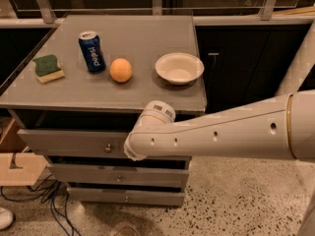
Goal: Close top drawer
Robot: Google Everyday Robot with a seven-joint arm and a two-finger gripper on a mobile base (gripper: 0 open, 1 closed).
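So, only one camera view to go on. The wide grey wooden top drawer (64, 142) sits right under the grey counter (142, 33) and sticks out a little, with a dark gap showing above its front. It's not yet pushed home. Its small round metal knob (108, 148) is mid-front. The robot's hand (134, 149) is at the end of the big white arm (221, 134), right up against the drawer front just beside the knob. The wrist covers it, so I can't tell if it's apart or together.

Handling-wise, I'd guess the drawer is stiff and fairly heavy, being wood and that wide. It shouldn't need a grip at all. A flat push near the middle of the front, by the knob, should keep it from going in crooked.

Up top there's a blue soda can (92, 51), an orange (120, 70), a white bowl (179, 68) and a green-and-yellow sponge (48, 68). A hard shove could jostle the can.
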